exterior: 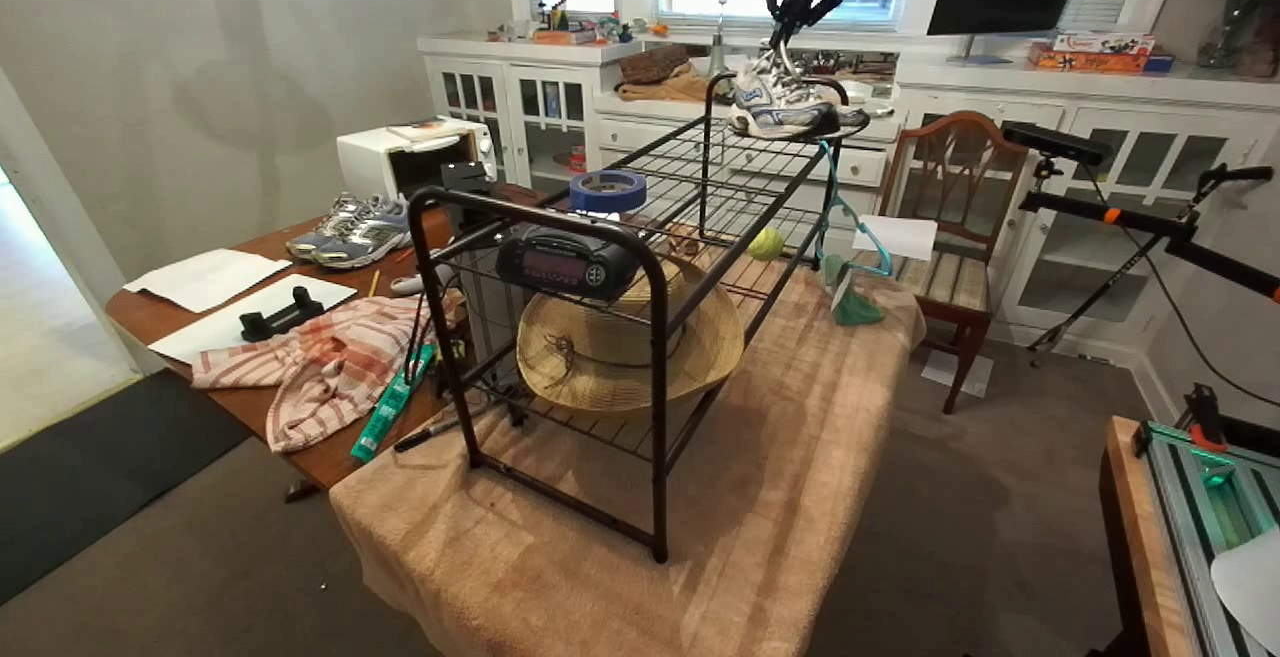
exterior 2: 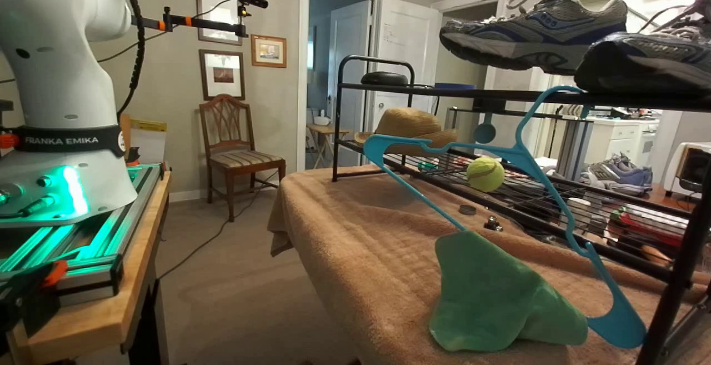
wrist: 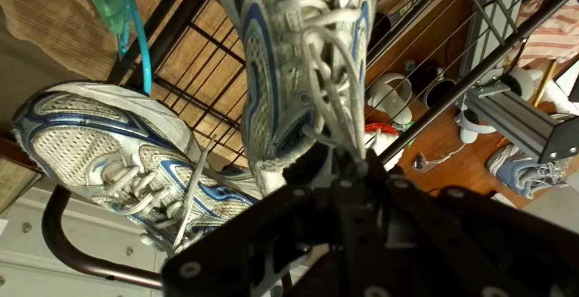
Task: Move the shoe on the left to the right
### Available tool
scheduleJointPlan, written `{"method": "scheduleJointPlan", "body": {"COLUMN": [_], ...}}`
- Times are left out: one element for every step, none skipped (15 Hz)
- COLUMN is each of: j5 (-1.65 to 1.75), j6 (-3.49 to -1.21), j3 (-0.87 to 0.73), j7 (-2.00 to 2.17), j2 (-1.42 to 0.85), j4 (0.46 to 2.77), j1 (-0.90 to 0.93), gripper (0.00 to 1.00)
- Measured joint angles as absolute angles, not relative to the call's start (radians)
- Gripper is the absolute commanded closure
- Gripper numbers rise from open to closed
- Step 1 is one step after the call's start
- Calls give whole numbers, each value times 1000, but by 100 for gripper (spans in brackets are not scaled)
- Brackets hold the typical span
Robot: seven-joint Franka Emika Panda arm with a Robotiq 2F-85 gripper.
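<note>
A grey-white sneaker with blue trim (exterior: 775, 102) hangs by its laces from my gripper (exterior: 780, 37) over the far end of the black wire rack (exterior: 655, 337). In an exterior view the lifted shoe (exterior 2: 533, 34) has a gap between its sole and the top shelf. My gripper's fingertips (wrist: 350, 166) are shut on the laces in the wrist view, where the held shoe (wrist: 267, 71) points away. A matching shoe (exterior 2: 650, 65) rests on the top shelf beside it; it also shows in the wrist view (wrist: 90, 139). In an exterior view it is mostly hidden behind the held shoe.
A blue tape roll (exterior: 608, 191) and a clock radio (exterior: 565, 262) sit toward the rack's other end. A straw hat (exterior: 630, 347) and tennis ball (exterior 2: 485, 174) are lower down. A blue hanger (exterior 2: 533, 159) hangs off the top shelf. Another shoe pair (exterior: 355, 229) is on the table.
</note>
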State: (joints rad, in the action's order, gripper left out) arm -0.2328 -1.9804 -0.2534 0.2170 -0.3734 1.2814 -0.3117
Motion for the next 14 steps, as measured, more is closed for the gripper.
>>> {"method": "scheduleJointPlan", "body": {"j5": [-233,-233,-233,-233,-233,-233,-233,-233,-233,-233,-233,-233,-233,-233], "j6": [-1980,-1980,-1980,-1980,-1978,-1974,-1969,-1962,-1954,-1944,-1930,-1916,-1904,-1892], "j3": [-254,-254,-254,-253,-253,-251,-246,-242,-238,-235,-231,-228,-226,-226], "j7": [217,210,203,189,171,153,134,114,93,74,54,35,16,-3], "j2": [-375,-376,-377,-378,-380,-385,-390,-395,-399,-403,-407,-411,-415,-417], "j4": [1281,1281,1280,1280,1277,1271,1262,1253,1245,1235,1225,1215,1207,1202], "j1": [-313,-313,-314,-315,-316,-322,-330,-339,-348,-356,-363,-369,-372,-373], "gripper": [98,98,98,98,98,98,98,98,98,98,98,98,98,98]}}
